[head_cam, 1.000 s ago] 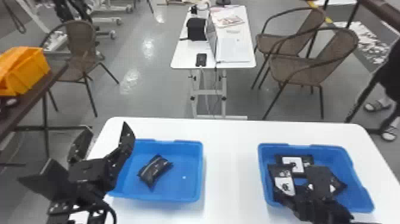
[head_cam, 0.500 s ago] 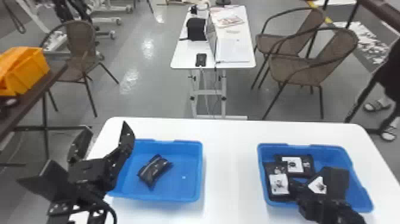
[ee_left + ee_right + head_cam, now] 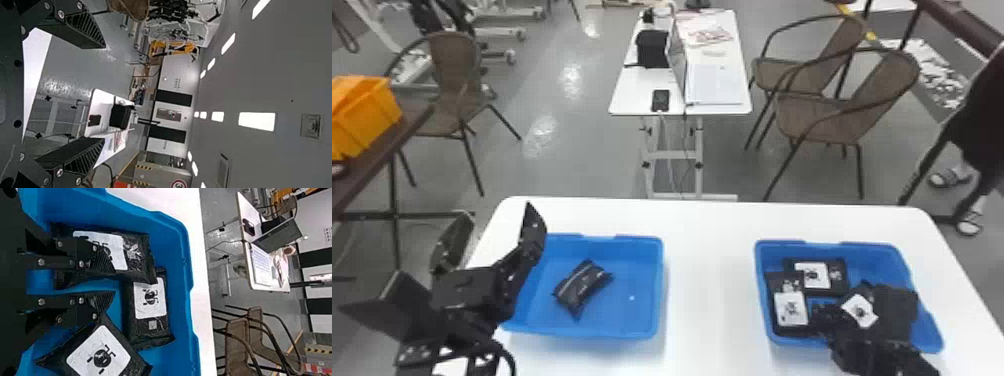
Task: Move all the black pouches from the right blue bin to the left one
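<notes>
The right claw [image 3: 114,282], only narrowly parted over three black pouches [image 3: 150,325] in the right blue bin [image 3: 832,244], could shove one aside instead of straddling it if lowered unwidened, while the left claw [image 3: 104,93] hangs wide beside the left bin [image 3: 637,327], where another pouch [image 3: 579,290] lies.

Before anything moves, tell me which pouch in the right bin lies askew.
The right pouch, turned cornerwise; the left pouch and far pouch lie roughly along the bin's walls.

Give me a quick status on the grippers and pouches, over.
Right gripper open at right bin, pouches crowding it. Left gripper open near left bin. Three pouches right, one left.
</notes>
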`<state>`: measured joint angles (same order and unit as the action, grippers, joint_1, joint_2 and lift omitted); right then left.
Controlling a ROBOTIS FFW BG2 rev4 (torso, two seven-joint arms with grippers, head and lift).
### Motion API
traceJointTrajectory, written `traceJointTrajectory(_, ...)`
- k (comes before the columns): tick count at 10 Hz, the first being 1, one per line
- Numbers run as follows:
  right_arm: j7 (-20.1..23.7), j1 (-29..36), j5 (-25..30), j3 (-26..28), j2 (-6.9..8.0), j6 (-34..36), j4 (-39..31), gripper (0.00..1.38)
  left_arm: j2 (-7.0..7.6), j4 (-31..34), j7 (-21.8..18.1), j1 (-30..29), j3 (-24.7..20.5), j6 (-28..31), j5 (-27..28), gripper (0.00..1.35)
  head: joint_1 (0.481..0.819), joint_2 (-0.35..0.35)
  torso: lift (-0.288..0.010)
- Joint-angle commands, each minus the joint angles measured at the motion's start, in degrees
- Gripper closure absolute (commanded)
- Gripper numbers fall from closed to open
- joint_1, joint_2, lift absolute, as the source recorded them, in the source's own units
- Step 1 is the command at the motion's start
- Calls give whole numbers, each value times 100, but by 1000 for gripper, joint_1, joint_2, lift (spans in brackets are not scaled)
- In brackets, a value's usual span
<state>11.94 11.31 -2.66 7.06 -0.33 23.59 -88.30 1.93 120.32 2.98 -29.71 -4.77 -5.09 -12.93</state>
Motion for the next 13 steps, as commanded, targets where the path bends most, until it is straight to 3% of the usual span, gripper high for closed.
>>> traceJointTrajectory(1,133,-50,55,-21,-46,-48,-12,-1,0,0,1,0,11,0,10,194,695,49,10)
traceJointTrajectory(3,168,-138,257,-100,-73,602,-337,226,0,0,1,0,11,0,19,194,695,53,10)
traceJointTrajectory(5,159,-314,187,-117,-64,1059,-389,341,0,0,1,0,2,-36,19,194,695,54,10)
traceJointTrajectory(7,133,-666,196,-223,-55,1385,-91,348,0,-18,1,18,2,-44,19,194,695,61,10)
traceJointTrajectory(9,194,-1202,143,-460,-161,2009,358,352,62,-18,1,53,20,-53,28,194,695,75,10)
traceJointTrajectory(13,-157,-1378,240,-680,-134,2949,279,354,44,-70,1,53,37,-141,28,194,695,95,10)
